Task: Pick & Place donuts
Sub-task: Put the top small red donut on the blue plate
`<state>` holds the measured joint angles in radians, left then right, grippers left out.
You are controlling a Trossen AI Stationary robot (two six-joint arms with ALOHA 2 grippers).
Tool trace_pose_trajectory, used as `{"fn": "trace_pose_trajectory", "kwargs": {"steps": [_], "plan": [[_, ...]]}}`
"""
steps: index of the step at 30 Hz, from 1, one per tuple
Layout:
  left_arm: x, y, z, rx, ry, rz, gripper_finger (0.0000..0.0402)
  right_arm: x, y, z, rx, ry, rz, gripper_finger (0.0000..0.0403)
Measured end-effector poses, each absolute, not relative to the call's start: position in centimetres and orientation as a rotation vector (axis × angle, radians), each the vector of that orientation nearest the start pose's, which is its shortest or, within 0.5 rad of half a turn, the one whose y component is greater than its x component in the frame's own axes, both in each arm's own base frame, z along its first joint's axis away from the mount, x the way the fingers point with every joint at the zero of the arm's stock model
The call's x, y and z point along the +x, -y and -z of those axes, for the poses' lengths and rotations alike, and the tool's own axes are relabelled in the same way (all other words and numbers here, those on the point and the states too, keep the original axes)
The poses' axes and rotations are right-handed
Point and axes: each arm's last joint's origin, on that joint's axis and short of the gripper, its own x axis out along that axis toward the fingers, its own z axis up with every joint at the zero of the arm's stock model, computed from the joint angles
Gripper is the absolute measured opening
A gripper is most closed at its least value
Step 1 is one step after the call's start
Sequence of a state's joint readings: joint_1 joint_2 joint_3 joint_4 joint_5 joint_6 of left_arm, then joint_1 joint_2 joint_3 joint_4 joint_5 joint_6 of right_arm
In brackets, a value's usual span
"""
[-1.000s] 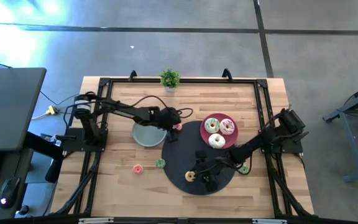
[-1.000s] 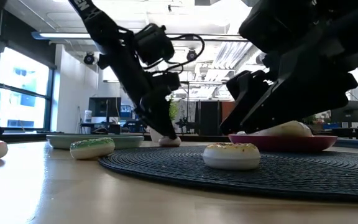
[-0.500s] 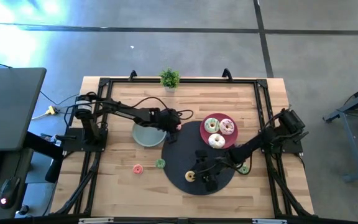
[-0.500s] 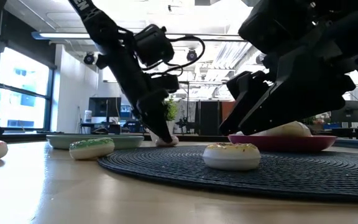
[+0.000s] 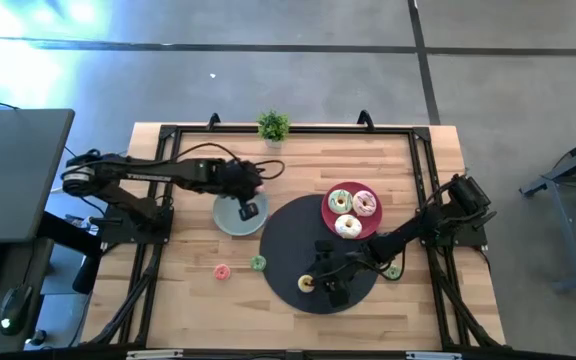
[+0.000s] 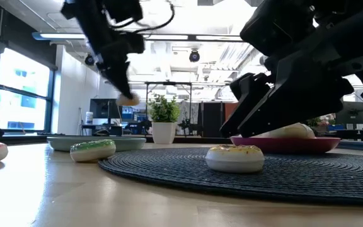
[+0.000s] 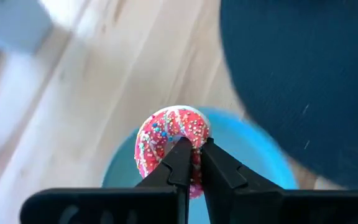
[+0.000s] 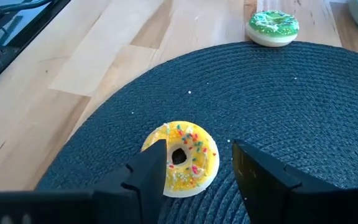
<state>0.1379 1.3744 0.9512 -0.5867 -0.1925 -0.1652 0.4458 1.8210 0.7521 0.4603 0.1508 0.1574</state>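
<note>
Left gripper (image 7: 191,155) clamps the pink donut (image 7: 169,146) by its ring wall above the grey plate (image 5: 230,217); right gripper (image 8: 194,165), fingers apart, straddles the yellow donut (image 8: 182,157) on the mat (image 5: 293,235); donuts look light, rigid, smooth.

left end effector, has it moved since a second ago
Yes. The left end effector, shut on a small pink donut, has pulled back from the black mat's edge to above the grey-green plate, and risen.

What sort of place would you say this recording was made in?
Probably a robotics lab in an open-plan office: a wooden table with two arms mounted on it, monitors and ceiling strip lights behind it, and toy donuts as props.
</note>
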Motion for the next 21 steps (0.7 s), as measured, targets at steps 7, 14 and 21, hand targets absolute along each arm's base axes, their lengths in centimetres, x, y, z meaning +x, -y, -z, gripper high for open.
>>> {"fn": "trace_pose_trajectory", "kwargs": {"steps": [7,14,21], "plan": [[25.2,-3.9,-18.1,-0.167,-0.994,-0.360,0.0019,30.5,-13.9,-11.9,-0.028,-0.599,-0.229,0.0172],[24.2,-4.2,-16.7,-0.096,-1.026,-0.493,0.0035,30.5,-13.9,-11.9,-0.032,-0.592,-0.211,0.0173],[24.2,-4.3,-16.8,-0.095,-1.015,-0.524,0.0122,30.7,-13.3,-11.8,0.012,-0.614,-0.187,0.0174]]}}
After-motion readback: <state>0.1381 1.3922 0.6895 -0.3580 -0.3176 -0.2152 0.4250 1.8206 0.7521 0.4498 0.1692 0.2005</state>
